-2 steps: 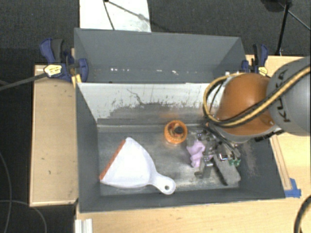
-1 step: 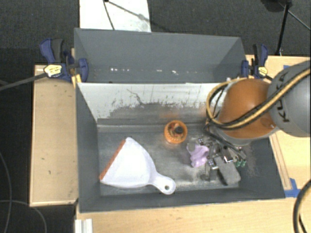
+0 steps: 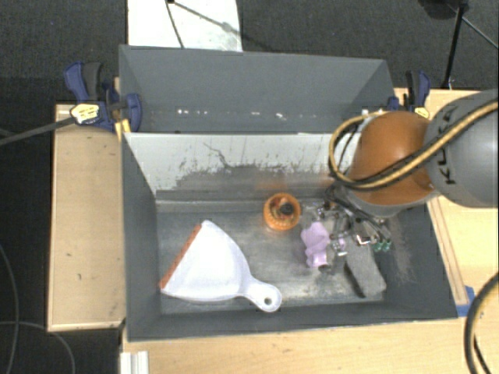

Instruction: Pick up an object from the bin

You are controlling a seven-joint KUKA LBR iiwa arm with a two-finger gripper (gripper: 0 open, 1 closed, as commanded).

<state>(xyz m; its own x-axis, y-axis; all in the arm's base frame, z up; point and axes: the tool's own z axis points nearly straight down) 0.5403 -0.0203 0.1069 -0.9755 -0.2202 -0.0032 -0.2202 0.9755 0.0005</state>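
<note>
I hung low at the right of the bin [image 3: 234, 170], beside a small lilac lump [image 3: 315, 244].

In the camera view my end effector [image 3: 337, 244] sat just beside that lump, right of the bin's centre. I could not tell whether it was spread, pressed together or pinching the lump. An orange ring [image 3: 281, 211] lay near, toward the back wall, a dark grey block [image 3: 365, 275] lay by the right wall, and a white scoop [image 3: 209, 267] lay well apart in the front-left corner. I judged the lump the likeliest pick, since it touched no neighbour.
</note>
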